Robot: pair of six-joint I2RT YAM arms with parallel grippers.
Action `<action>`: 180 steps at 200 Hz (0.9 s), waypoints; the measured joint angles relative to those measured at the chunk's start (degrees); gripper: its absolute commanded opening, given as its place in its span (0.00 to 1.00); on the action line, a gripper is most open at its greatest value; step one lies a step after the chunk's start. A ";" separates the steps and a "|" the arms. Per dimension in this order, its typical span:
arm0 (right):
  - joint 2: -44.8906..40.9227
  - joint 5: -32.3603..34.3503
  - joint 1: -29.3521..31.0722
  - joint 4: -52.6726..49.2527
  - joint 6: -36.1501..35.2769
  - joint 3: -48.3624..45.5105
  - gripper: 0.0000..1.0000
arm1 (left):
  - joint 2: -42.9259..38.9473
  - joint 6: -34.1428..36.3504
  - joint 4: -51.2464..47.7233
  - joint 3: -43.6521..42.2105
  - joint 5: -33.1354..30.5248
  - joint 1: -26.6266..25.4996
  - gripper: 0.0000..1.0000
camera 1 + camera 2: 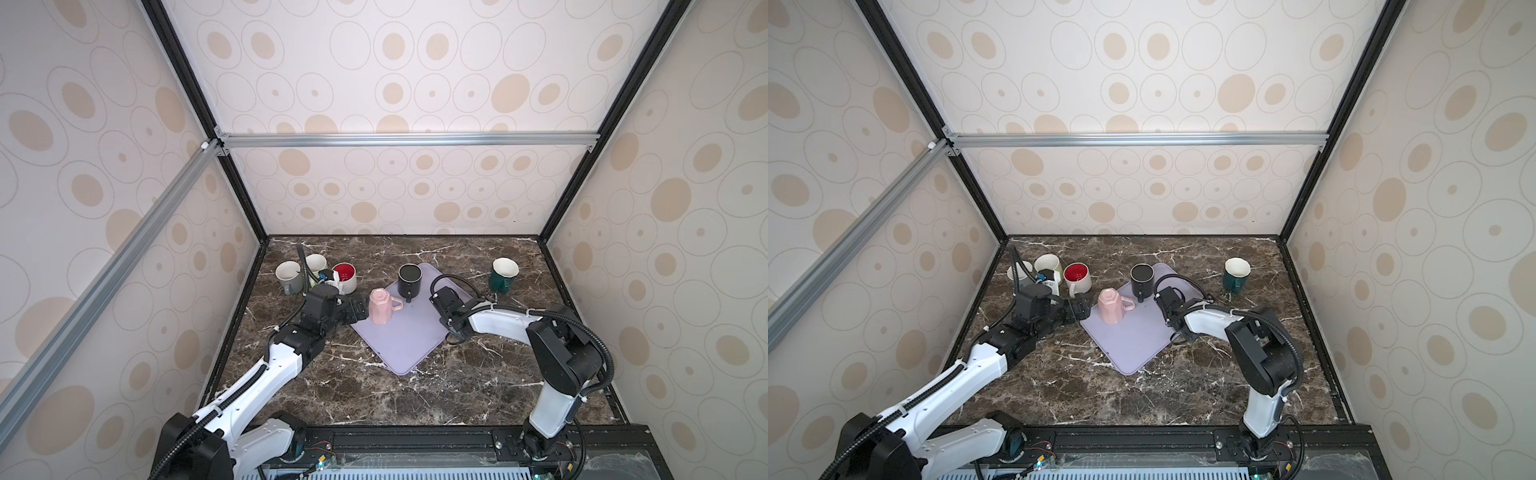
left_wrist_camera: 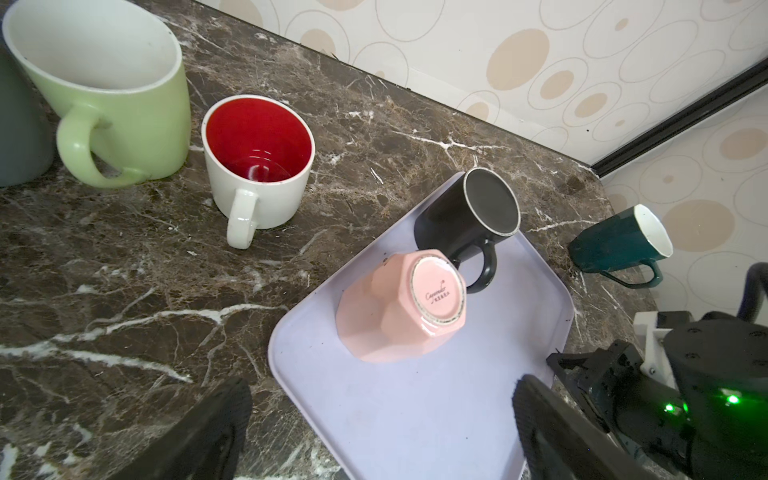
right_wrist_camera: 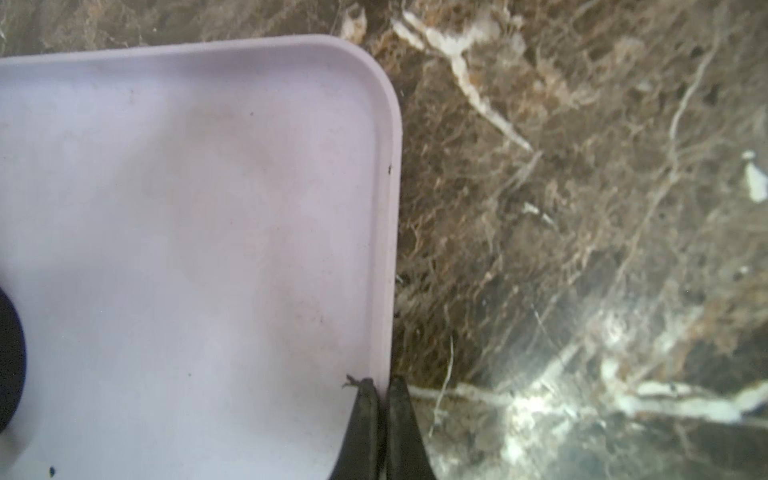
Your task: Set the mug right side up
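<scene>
Bearings are read on the top views, with 12 at the back wall.

Right gripper (image 3: 382,419): jaws were pinched shut on the rim of the tray (image 1: 409,345) at its 3 o'clock edge, one finger inside the rim and one outside. I judged this a hold for moving the tray.

Left gripper (image 1: 360,311): jaws were spread wide with nothing between them, just beside the mug (image 1: 380,306) at its 9 o'clock. In the wrist view the mug lay ahead of the fingers (image 2: 208,428), not between them.

Mug: pink and faceted, it stood upside down on the 10 o'clock part of the tray, base ring up and handle toward 3 o'clock. Whether its rim sat flat on the tray could not be told.

Handling, judged:
- Material: glazed ceramic, so stiff, slick, fairly heavy for its size and liable to chip if dropped.
- Surface: the flat facets offered the pads better seats than a round wall would.
- Hold: best across the body at mid-height, on two opposite facets and clear of the handle.
- Risk: the walls narrowed toward the base, so a high grip could slide off.

Black mug (image 1: 410,279): it stood upright on the tray at 1 o'clock of the mug, its handle near, crowding the room to turn.

Far: a red-lined mug (image 1: 345,276) stood at 10 o'clock and a teal mug (image 1: 504,276) at 2 o'clock, both off the tray.
</scene>
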 measured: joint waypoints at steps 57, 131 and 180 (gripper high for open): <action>-1.05 2.21 6.88 0.35 11.80 -2.12 0.00 | -0.24 -0.68 0.83 -0.55 1.79 0.00 0.98; -2.99 0.00 11.72 4.17 14.47 -1.84 0.77 | -0.22 -0.90 1.05 -0.81 3.52 0.00 0.98; -8.52 -0.68 13.18 -0.31 3.50 5.25 1.00 | 3.89 -0.37 1.20 0.02 6.99 0.00 0.95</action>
